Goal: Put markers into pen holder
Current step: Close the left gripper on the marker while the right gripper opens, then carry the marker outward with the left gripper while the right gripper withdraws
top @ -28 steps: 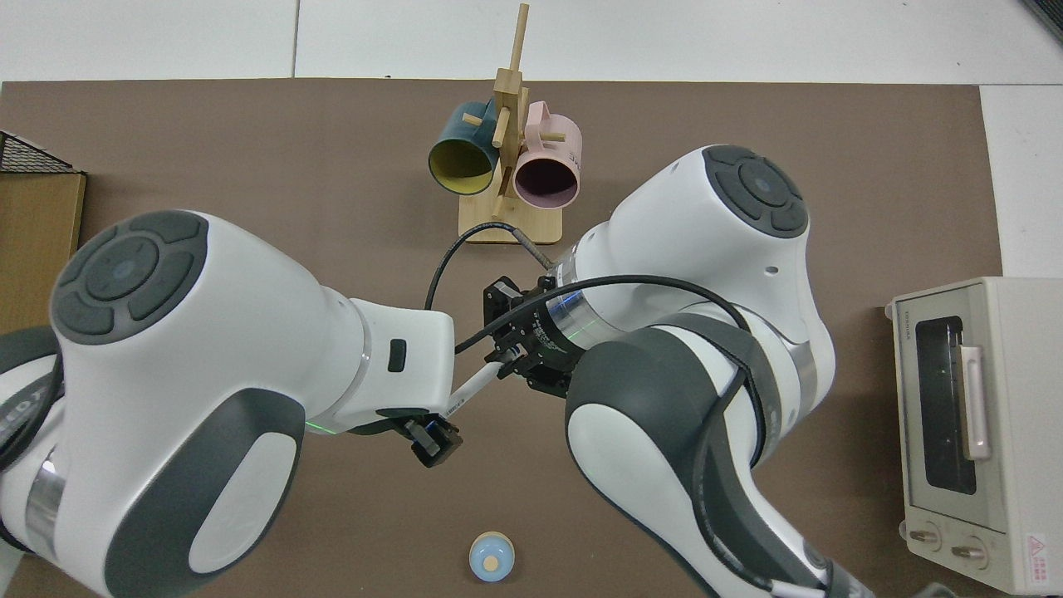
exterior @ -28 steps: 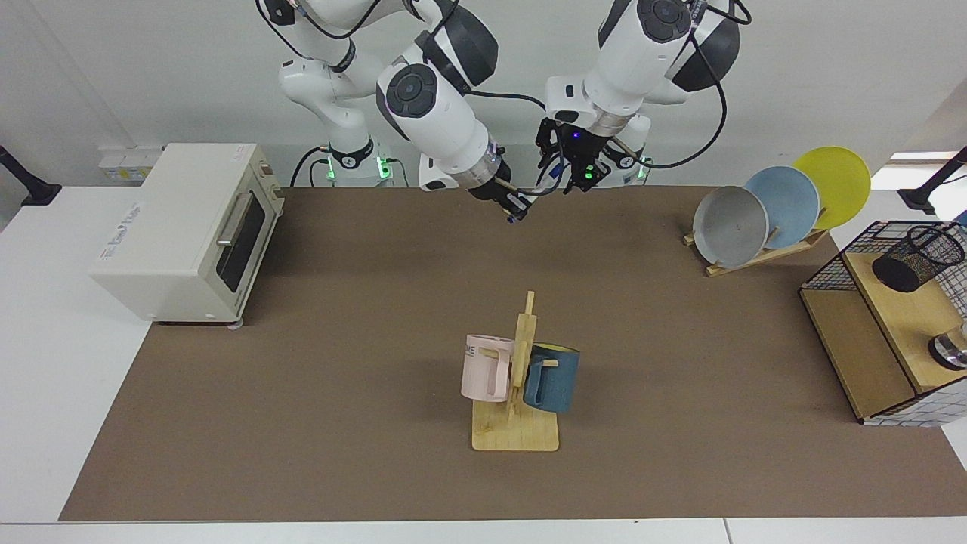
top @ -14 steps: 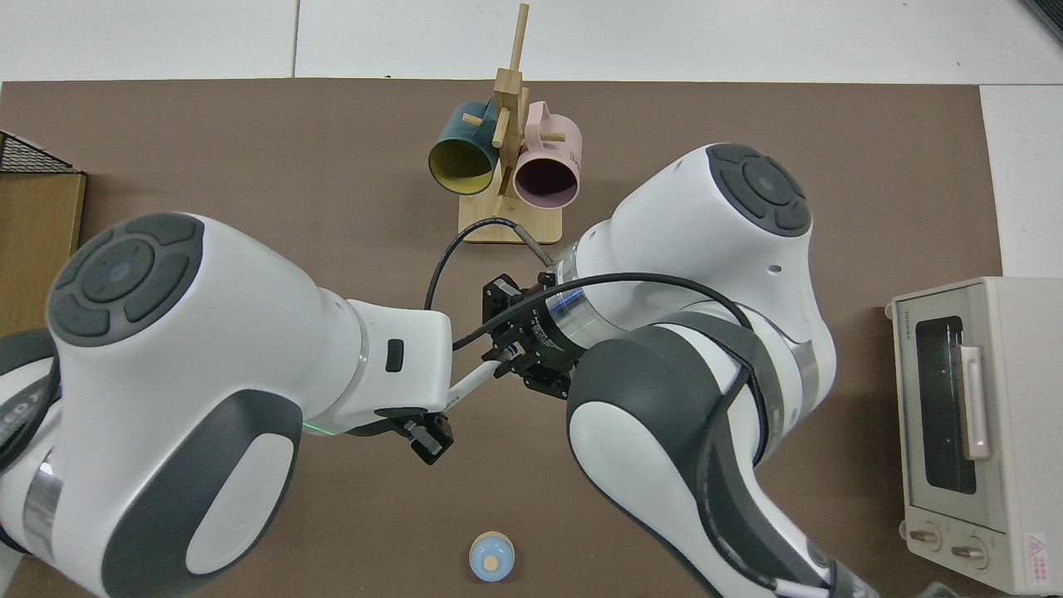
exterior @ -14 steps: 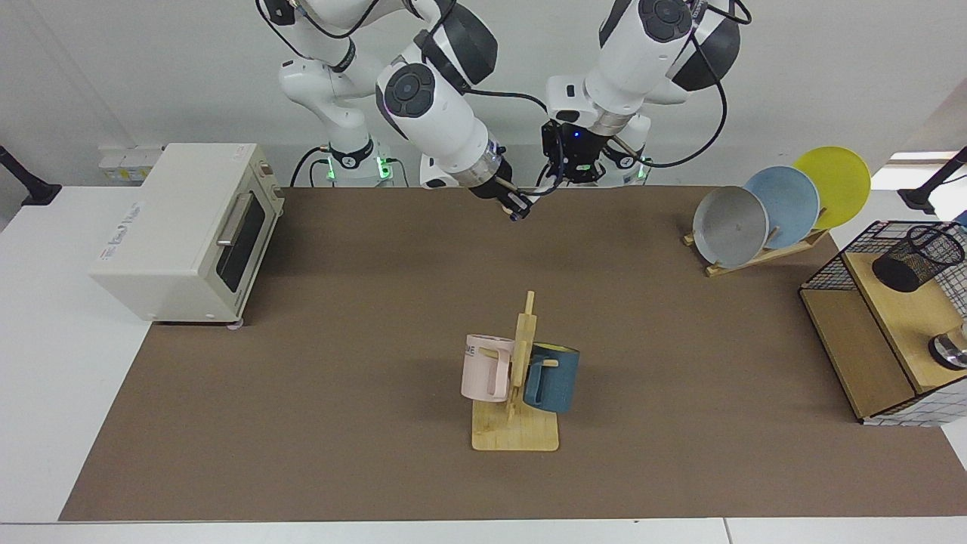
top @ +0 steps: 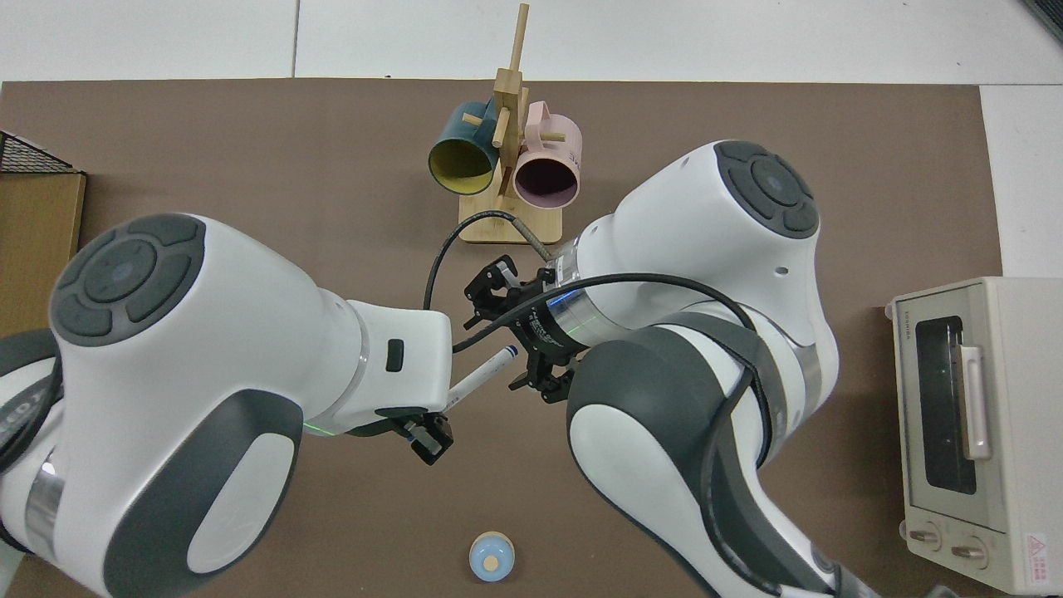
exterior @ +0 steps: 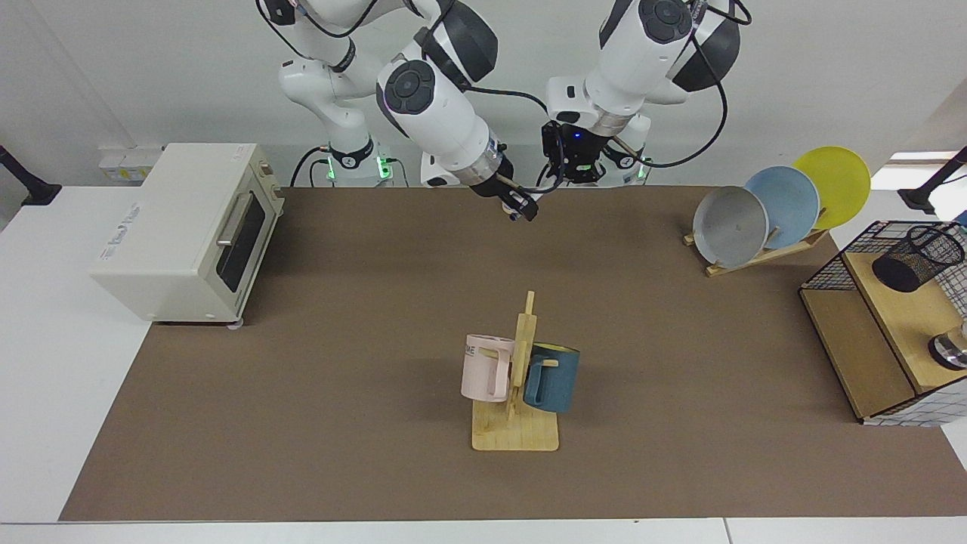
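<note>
Now right gripper is spread wide, off the marker; earlier it pinched the tip. Left gripper, partly hidden under its arm, clamps the marker's other end, high behind the mug rack. Open mat all around. Pen holder sits far off, near the frame edge.

marker lower end hidden under left hand, wire cage cut off

light: bright, even, from overhead
shadows: soft, faint beside the mug rack
glare: none
focus: sharp throughout
</note>
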Robot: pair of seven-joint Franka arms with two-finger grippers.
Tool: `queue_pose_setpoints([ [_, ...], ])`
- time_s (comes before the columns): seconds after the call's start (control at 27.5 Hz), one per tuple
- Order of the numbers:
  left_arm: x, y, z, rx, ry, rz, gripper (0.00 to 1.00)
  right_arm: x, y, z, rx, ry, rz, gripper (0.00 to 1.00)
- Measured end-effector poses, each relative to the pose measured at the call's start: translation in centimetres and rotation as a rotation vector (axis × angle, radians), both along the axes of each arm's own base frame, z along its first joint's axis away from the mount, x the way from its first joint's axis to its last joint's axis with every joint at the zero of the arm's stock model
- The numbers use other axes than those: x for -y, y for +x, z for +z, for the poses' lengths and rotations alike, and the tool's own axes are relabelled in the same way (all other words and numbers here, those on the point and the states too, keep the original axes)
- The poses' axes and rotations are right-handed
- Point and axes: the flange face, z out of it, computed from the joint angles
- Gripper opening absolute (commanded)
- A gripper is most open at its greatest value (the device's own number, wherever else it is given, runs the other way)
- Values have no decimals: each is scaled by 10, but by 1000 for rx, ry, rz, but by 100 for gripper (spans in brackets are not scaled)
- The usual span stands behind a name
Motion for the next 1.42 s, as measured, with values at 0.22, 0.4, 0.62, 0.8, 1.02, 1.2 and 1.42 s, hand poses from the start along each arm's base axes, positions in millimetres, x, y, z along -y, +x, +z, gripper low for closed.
queue_pose_setpoints([
  [0.22,-2,1,0,0,0,3,0,5,4,1,66,-16,67,100],
  [0.4,-5,3,-1,-4,3,18,0,24,11,-4,175,-113,214,100],
  [0.62,-12,6,-2,-5,12,40,0,81,29,-13,239,-229,458,100],
  [0.8,-27,13,-4,11,52,58,0,142,45,-15,277,-295,701,100],
  [1.02,-55,26,-7,36,121,97,0,218,52,17,344,-304,847,100],
  [1.2,-88,36,-9,45,204,150,0,259,44,51,378,-362,883,100],
  [1.42,-148,53,-10,62,297,235,0,280,31,83,420,-426,955,100],
])
